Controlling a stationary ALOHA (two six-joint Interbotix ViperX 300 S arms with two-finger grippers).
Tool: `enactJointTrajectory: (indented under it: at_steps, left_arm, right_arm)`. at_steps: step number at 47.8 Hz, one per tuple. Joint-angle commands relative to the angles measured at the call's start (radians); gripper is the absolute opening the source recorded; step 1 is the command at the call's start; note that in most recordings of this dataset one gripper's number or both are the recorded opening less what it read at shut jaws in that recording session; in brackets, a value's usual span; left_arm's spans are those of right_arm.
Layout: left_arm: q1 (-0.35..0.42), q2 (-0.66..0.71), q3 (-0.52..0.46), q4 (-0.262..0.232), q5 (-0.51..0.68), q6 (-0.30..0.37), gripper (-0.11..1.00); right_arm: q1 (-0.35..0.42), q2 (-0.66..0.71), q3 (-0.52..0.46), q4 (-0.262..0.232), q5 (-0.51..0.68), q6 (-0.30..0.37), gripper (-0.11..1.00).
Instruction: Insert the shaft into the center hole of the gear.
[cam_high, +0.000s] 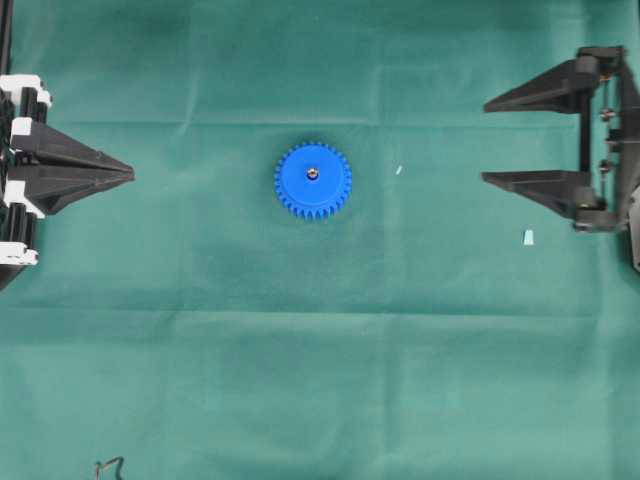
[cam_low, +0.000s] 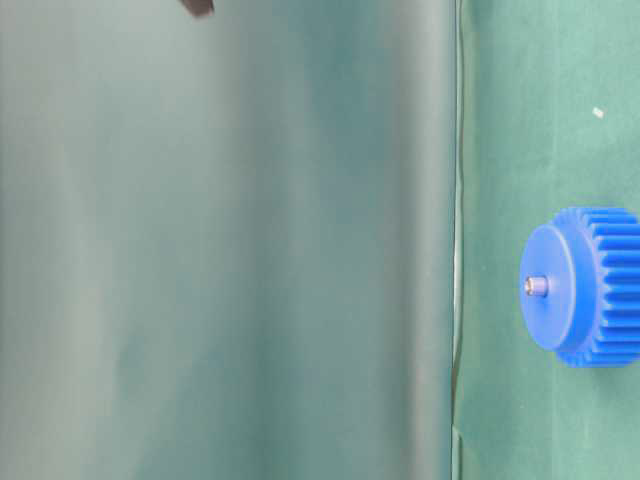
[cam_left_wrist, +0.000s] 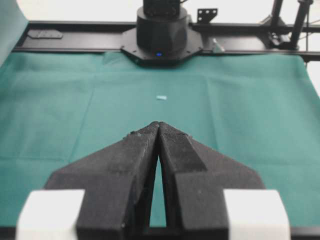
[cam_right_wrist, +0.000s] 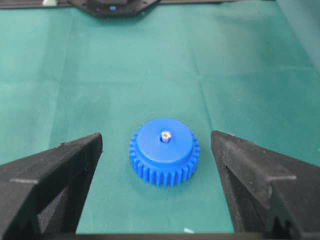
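Right hand (cam_high: 483, 140) stands spread wide and empty near the counter's right edge; left hand (cam_high: 128, 175) is pressed together at the left edge. Pin (cam_right_wrist: 165, 135) sits upright in the gear (cam_high: 313, 181) at mid-counter. Insertion appears complete; only checking seating remains.

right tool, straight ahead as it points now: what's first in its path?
Likely the gear, shaft already seated. The open right tool points toward it across bare cloth, though it may be above gear height; depth unclear.
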Motion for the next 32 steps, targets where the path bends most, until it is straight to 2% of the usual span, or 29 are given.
enactJointTrajectory:
  at_steps: [1, 32]
  left_arm:
    - [0.000, 0.003, -0.025, 0.003, -0.005, 0.000, 0.00]
    - [0.000, 0.003, -0.026, 0.003, -0.005, 0.000, 0.00]
  right_arm:
    - [-0.005, -0.029, 0.012, -0.003, 0.002, -0.002, 0.92]
    - [-0.005, -0.028, 0.028, -0.003, 0.003, -0.002, 0.92]
